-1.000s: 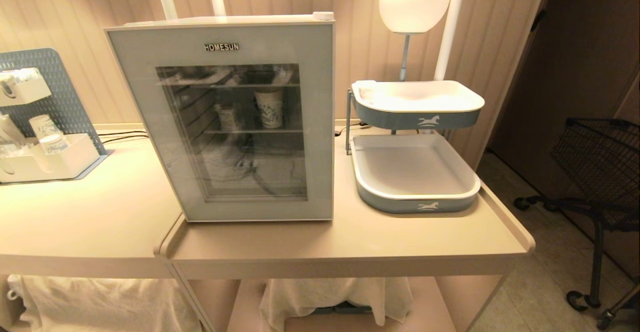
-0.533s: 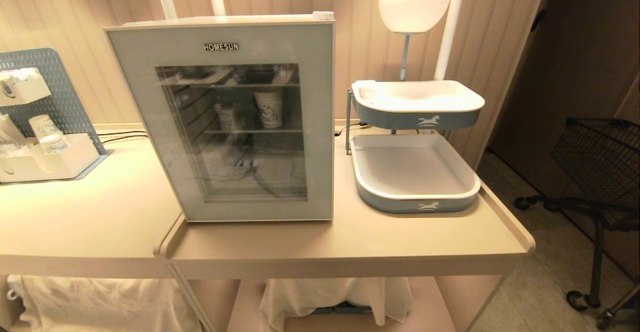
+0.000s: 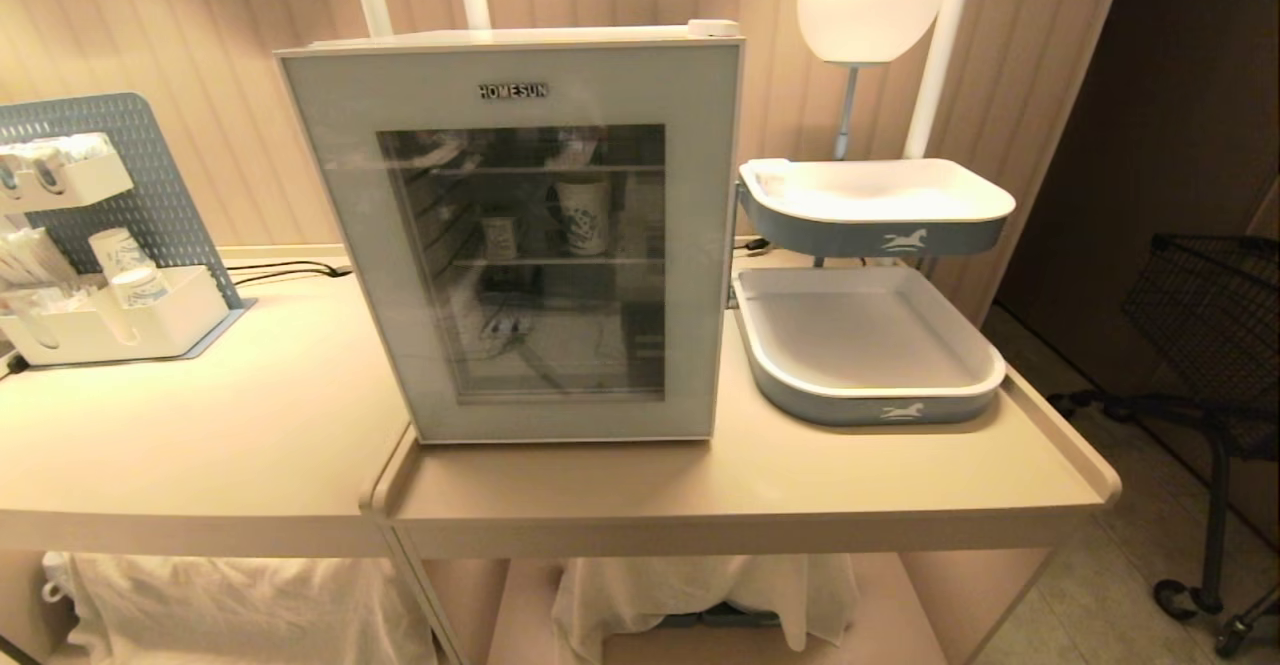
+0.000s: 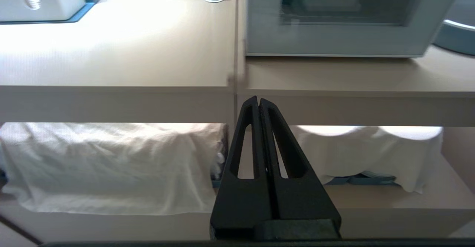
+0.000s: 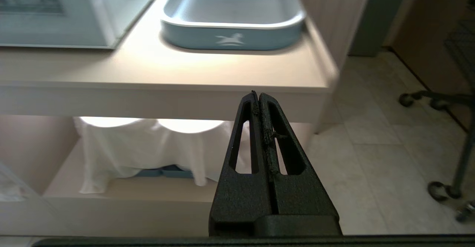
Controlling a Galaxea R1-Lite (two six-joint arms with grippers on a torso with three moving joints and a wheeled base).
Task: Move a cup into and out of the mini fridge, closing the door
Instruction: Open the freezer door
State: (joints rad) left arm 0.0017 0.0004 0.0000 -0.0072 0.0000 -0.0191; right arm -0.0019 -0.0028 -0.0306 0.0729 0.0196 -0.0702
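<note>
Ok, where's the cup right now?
In the head view the cup sits on a shelf inside the mini fridge, whose door is shut.

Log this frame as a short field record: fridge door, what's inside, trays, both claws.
mini fridge: on the table, upright
door: shut
inside: patterned paper cup and a smaller item on a wire shelf, seen through the glass
trays: upper tray above lower tray, right of the fridge
left claw: shut, empty, below the table edge
right claw: shut, empty, below the table edge
</note>
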